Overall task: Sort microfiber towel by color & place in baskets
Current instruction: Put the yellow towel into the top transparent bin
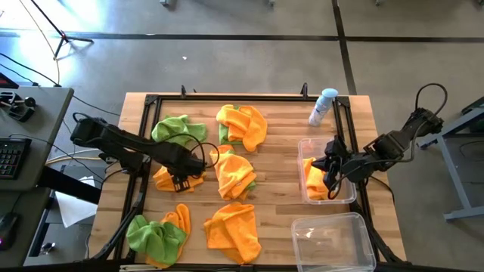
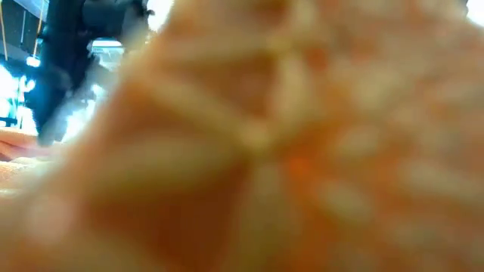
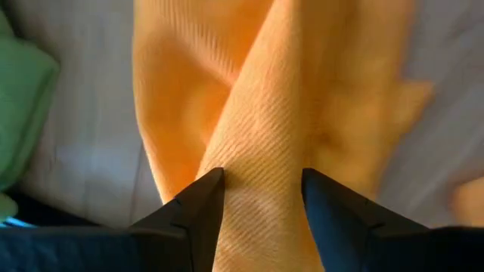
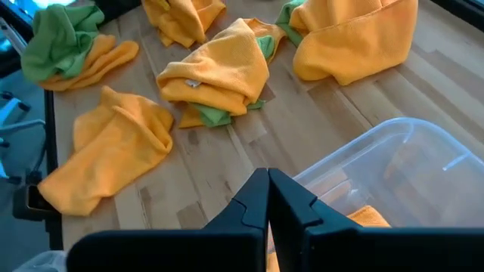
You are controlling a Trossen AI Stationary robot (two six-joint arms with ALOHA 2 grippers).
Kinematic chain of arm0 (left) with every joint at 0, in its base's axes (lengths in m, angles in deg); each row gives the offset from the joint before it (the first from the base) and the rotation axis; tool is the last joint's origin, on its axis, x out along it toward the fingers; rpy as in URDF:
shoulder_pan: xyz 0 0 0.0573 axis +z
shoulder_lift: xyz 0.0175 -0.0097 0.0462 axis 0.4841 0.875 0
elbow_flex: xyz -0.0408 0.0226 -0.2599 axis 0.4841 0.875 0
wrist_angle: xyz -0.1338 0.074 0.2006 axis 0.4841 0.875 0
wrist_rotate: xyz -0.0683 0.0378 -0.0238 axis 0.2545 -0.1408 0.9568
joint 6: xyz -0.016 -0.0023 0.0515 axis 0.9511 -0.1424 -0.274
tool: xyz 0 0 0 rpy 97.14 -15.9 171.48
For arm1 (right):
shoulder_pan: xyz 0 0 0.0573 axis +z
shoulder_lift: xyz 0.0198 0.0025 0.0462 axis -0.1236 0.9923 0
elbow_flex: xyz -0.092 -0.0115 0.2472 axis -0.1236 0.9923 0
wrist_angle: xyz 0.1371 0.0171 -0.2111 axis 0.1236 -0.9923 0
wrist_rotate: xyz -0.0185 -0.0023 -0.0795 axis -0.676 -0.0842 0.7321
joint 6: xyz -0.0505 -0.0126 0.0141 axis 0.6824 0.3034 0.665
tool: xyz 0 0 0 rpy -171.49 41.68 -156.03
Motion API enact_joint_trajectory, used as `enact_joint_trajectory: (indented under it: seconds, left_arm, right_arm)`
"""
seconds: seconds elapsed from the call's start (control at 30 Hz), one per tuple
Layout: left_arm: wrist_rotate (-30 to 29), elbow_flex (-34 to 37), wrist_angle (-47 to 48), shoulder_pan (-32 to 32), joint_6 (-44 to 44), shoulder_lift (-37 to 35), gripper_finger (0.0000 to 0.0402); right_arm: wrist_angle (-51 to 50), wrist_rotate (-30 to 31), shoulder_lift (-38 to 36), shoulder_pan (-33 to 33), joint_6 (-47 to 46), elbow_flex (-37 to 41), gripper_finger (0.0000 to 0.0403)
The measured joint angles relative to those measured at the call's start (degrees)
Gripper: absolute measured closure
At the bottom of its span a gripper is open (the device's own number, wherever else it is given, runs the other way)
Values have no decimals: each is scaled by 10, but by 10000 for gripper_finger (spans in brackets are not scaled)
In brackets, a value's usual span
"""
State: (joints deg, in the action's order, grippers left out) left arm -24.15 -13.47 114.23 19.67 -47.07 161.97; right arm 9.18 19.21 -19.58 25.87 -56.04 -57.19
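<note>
Orange and lime green microfiber towels lie scattered on the wooden table (image 1: 280, 189). My left gripper (image 1: 181, 181) is down over an orange towel (image 1: 165, 180) left of centre and is closing on it. My right gripper (image 1: 331, 174) is shut and holds nothing. It hovers over the left rim of the far clear basket (image 1: 344, 198), where an orange towel (image 1: 314, 181) lies. The near basket (image 1: 333, 240) stands at the table's near right corner. In the low view a blurred orange cloth (image 2: 287, 151) close to the lens hides nearly everything. My left gripper (image 3: 261, 196) has a raised fold (image 3: 261, 174) of the orange towel between its two fingers, coming from above and pointing down. The fold runs away from the fingertips as a ridge. The rest of the towel (image 3: 189, 91) spreads over the table below.
A green towel (image 1: 180, 128) and an orange-and-green pile (image 1: 242, 125) lie toward the far edge. An orange towel over green (image 1: 236, 172) lies at centre, an orange one (image 1: 233, 227) and a green-and-orange pile (image 1: 159, 234) near the front. A white-and-blue spray bottle (image 1: 324, 106) stands far right.
</note>
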Motion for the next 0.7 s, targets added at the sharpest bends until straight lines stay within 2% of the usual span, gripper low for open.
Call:
enact_joint_trajectory:
  seconds: [0.2,0.33,0.47,0.5,0.7]
  left_arm:
    - [26,83,-85,-1,22,0,247]
    - [31,110,-109,-1,51,-3,288]
    - [32,95,-93,-3,64,-16,376]
    - [31,86,-86,-3,68,-24,388]
    - [-14,-2,-4,-15,95,-95,397]
  right_arm:
    - [3,15,0,0,-6,0,402]
    - [3,32,0,0,-8,0,402]
    - [11,37,0,0,-3,0,402]
    - [11,44,0,0,-1,0,402]
    - [11,84,0,0,12,0,402]
